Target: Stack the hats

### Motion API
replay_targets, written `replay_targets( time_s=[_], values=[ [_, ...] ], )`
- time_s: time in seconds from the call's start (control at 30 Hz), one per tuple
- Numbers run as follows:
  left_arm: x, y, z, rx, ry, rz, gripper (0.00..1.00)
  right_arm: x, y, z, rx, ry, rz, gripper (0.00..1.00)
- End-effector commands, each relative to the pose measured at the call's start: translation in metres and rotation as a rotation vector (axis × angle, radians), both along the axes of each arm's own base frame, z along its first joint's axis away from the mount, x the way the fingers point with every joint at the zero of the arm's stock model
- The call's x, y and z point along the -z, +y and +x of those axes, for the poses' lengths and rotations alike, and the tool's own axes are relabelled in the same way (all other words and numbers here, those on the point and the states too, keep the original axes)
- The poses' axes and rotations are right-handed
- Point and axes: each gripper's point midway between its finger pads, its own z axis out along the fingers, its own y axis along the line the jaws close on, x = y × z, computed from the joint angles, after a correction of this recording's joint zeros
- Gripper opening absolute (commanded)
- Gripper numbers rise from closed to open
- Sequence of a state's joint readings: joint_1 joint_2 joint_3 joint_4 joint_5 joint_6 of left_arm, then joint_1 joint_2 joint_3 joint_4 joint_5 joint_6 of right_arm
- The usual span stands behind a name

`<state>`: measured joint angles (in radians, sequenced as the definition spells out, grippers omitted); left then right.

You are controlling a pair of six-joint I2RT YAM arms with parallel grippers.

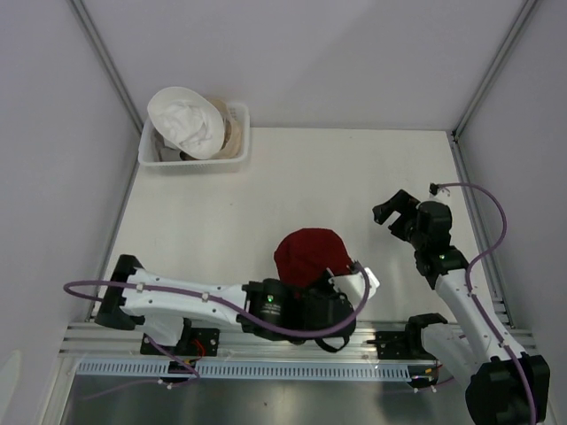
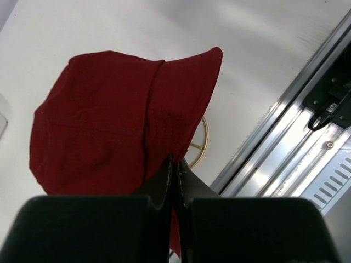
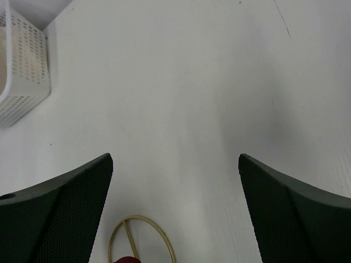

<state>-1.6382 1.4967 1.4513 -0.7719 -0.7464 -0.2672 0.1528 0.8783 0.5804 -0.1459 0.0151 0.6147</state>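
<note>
The dark red hat (image 1: pixel 308 253) is near the table's front middle. My left gripper (image 1: pixel 342 273) is shut on its brim. In the left wrist view the fingers (image 2: pixel 167 175) pinch the red fabric (image 2: pixel 109 115), which hangs in folds above the table. A white hat (image 1: pixel 186 119) lies on top of the white mesh basket (image 1: pixel 239 152) at the back left, with a beige hat (image 1: pixel 233 133) under it. Something grey shows in the basket beneath the white hat. My right gripper (image 1: pixel 394 212) is open and empty at the right, well clear of the hats; its jaws (image 3: pixel 175 159) stand wide apart over bare table.
A thin gold ring with a cross bar (image 2: pixel 201 147) lies flat on the table under the red hat; it also shows in the right wrist view (image 3: pixel 143 241). The basket's corner (image 3: pixel 22 60) shows at the far left there. A metal rail (image 1: pixel 292 341) runs along the front edge.
</note>
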Motion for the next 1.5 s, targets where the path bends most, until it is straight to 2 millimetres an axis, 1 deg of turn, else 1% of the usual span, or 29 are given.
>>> replay_targets(
  time_s=[0.0, 0.03, 0.1, 0.17, 0.2, 0.23, 0.27, 0.3, 0.33, 0.5, 0.53, 0.6, 0.7, 0.73, 0.77, 0.8, 0.83, 0.87, 0.93, 0.97, 1.0, 1.03, 1.07, 1.1, 1.17, 1.2, 1.37, 1.4, 1.47],
  values=[
    [0.013, -0.009, -0.014, -0.092, -0.037, -0.047, 0.01, -0.007, -0.004, 0.000, 0.024, -0.047, 0.014, 0.99],
    [0.024, -0.016, -0.022, -0.081, -0.035, -0.024, 0.01, -0.007, -0.003, -0.001, 0.023, -0.044, 0.015, 0.99],
    [0.031, -0.023, -0.029, -0.077, -0.024, -0.014, 0.01, -0.010, -0.003, -0.002, 0.020, -0.051, 0.016, 1.00],
    [0.045, -0.033, -0.036, -0.050, 0.008, -0.005, 0.01, -0.010, -0.004, -0.002, 0.021, -0.050, 0.011, 0.99],
    [0.048, -0.038, -0.039, -0.036, 0.019, -0.009, 0.01, -0.012, -0.004, -0.003, 0.022, -0.055, 0.011, 0.99],
    [0.063, -0.037, -0.043, 0.006, 0.029, 0.027, 0.01, -0.014, -0.004, -0.002, 0.020, -0.060, 0.011, 0.99],
    [0.062, -0.046, -0.047, 0.025, 0.043, -0.013, 0.01, -0.014, -0.003, -0.003, 0.015, -0.059, 0.013, 1.00],
    [0.065, -0.049, -0.050, 0.046, 0.052, -0.016, 0.01, -0.014, -0.001, -0.004, 0.007, -0.059, 0.014, 0.99],
    [0.073, -0.050, -0.054, 0.084, 0.065, 0.001, 0.01, -0.014, -0.001, -0.004, 0.003, -0.060, 0.016, 1.00],
    [0.090, -0.054, -0.060, 0.143, 0.079, 0.013, 0.01, -0.010, -0.002, -0.006, 0.004, -0.052, 0.011, 0.99],
    [0.093, -0.056, -0.065, 0.171, 0.092, 0.014, 0.01, -0.009, -0.001, -0.007, 0.003, -0.051, 0.012, 0.99],
    [0.098, -0.062, -0.069, 0.204, 0.098, 0.010, 0.01, -0.008, -0.001, -0.007, 0.000, -0.050, 0.013, 0.99],
    [0.103, -0.064, -0.071, 0.217, 0.105, 0.031, 0.01, -0.004, -0.001, -0.007, -0.001, -0.043, 0.007, 0.99],
    [0.103, -0.064, -0.071, 0.216, 0.101, 0.038, 0.01, -0.004, 0.004, -0.008, -0.027, -0.040, 0.018, 0.99],
    [0.103, -0.063, -0.069, 0.209, 0.095, 0.038, 0.03, -0.005, 0.005, -0.008, -0.034, -0.043, 0.018, 0.99],
    [0.104, -0.061, -0.065, 0.191, 0.094, 0.039, 0.14, -0.007, 0.007, -0.008, -0.049, -0.049, 0.015, 0.99],
    [0.107, -0.058, -0.063, 0.186, 0.105, 0.043, 0.18, -0.010, 0.010, -0.009, -0.072, -0.056, 0.022, 0.99],
    [0.109, -0.058, -0.060, 0.175, 0.121, 0.038, 0.18, -0.012, 0.011, -0.009, -0.078, -0.061, 0.023, 1.00],
    [0.121, -0.052, -0.047, 0.126, 0.191, 0.028, 0.15, -0.015, 0.014, -0.010, -0.096, -0.070, 0.026, 0.99],
    [0.120, -0.050, -0.041, 0.107, 0.211, 0.012, 0.13, -0.016, 0.014, -0.010, -0.100, -0.075, 0.024, 0.99],
    [0.121, -0.047, -0.030, 0.071, 0.224, -0.001, 0.10, -0.017, 0.015, -0.011, -0.104, -0.079, 0.024, 0.99],
    [0.124, -0.043, -0.024, 0.058, 0.226, 0.001, 0.10, -0.019, 0.014, -0.011, -0.100, -0.084, 0.021, 1.00],
    [0.120, -0.041, -0.018, 0.047, 0.222, -0.024, 0.10, -0.019, 0.014, -0.011, -0.099, -0.084, 0.021, 0.99],
    [0.124, -0.036, -0.008, 0.031, 0.216, -0.019, 0.09, -0.020, 0.013, -0.010, -0.096, -0.088, 0.020, 0.99],
    [0.126, -0.034, 0.002, 0.018, 0.218, -0.034, 0.09, -0.020, 0.011, -0.010, -0.084, -0.088, 0.018, 0.99],
    [0.129, -0.031, 0.011, 0.001, 0.217, -0.028, 0.08, -0.020, 0.011, -0.010, -0.082, -0.089, 0.017, 0.99],
    [0.126, -0.031, 0.029, 0.004, 0.160, -0.015, 0.07, -0.026, 0.006, -0.007, -0.055, -0.099, 0.004, 0.99],
    [0.127, -0.030, 0.041, -0.014, 0.161, -0.018, 0.07, -0.028, 0.005, -0.006, -0.049, -0.106, 0.003, 1.00],
    [0.129, -0.031, 0.051, -0.020, 0.186, -0.029, 0.05, -0.029, 0.003, -0.004, -0.041, -0.111, -0.005, 1.00]
  ],
)
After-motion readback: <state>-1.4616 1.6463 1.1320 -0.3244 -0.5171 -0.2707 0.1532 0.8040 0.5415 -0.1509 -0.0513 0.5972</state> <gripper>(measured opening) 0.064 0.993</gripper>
